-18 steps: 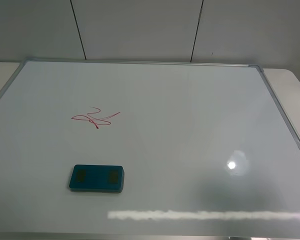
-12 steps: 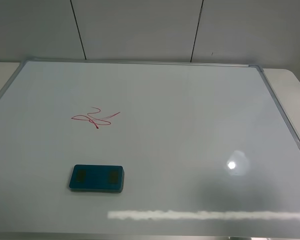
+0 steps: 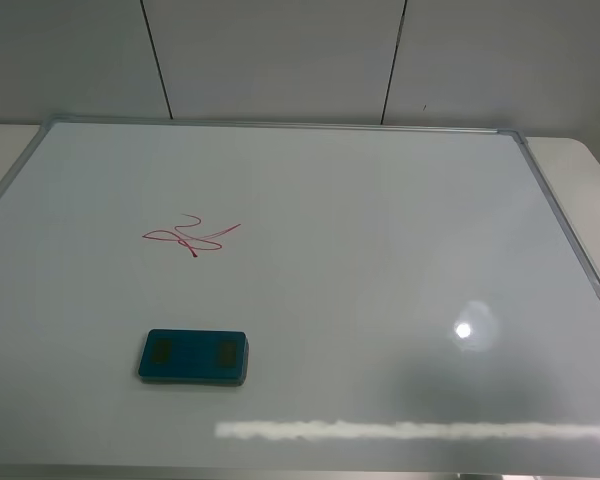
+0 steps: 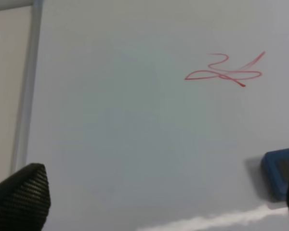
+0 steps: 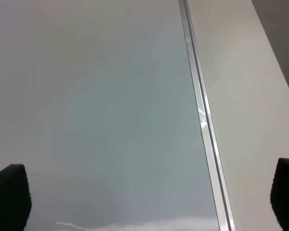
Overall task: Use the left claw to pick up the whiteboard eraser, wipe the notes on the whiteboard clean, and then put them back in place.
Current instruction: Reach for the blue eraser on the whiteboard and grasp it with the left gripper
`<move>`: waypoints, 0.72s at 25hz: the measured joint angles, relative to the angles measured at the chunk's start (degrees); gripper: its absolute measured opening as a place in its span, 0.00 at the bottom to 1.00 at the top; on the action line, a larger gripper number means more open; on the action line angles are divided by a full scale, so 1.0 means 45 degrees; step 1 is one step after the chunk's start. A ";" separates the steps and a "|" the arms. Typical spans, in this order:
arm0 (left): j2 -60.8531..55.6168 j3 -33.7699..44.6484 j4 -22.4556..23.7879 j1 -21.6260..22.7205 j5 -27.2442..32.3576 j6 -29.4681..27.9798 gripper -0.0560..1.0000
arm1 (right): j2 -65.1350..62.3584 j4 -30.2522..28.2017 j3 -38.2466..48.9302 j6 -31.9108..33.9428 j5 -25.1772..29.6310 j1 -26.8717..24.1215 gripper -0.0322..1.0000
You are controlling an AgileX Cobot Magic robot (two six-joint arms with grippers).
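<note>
The whiteboard (image 3: pixel 380 250) lies flat and fills most of the exterior high view. The red notes (image 3: pixel 190 236) are on its left half. The teal whiteboard eraser (image 3: pixel 193 357) lies flat on the board, nearer the front edge than the notes. No arm shows in the exterior high view. In the left wrist view the left claw (image 4: pixel 156 199) is open above bare board, with the notes (image 4: pixel 226 72) further off and one end of the eraser (image 4: pixel 281 171) beside one fingertip. The right gripper (image 5: pixel 147 197) is open and empty.
The right gripper hovers over the board's right silver frame (image 5: pixel 202 120), with pale table (image 5: pixel 250 106) beyond it. The left frame edge (image 4: pixel 26 96) shows in the left wrist view. A panelled wall (image 3: pixel 280 55) stands behind the board.
</note>
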 joint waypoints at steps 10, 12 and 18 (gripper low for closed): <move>0.2936 -0.0899 -0.2215 0.0000 0.0666 0.4136 0.99 | 0.0000 0.0000 0.0000 0.0000 0.0000 0.0000 0.99; 0.4371 -0.1358 -0.2673 0.0000 0.0994 0.5661 0.99 | 0.0000 0.0000 0.0000 0.0000 0.0000 0.0000 0.99; 0.8323 -0.2398 -0.4321 0.0000 0.1844 1.0225 0.99 | 0.0000 0.0000 0.0000 0.0000 0.0000 0.0000 0.99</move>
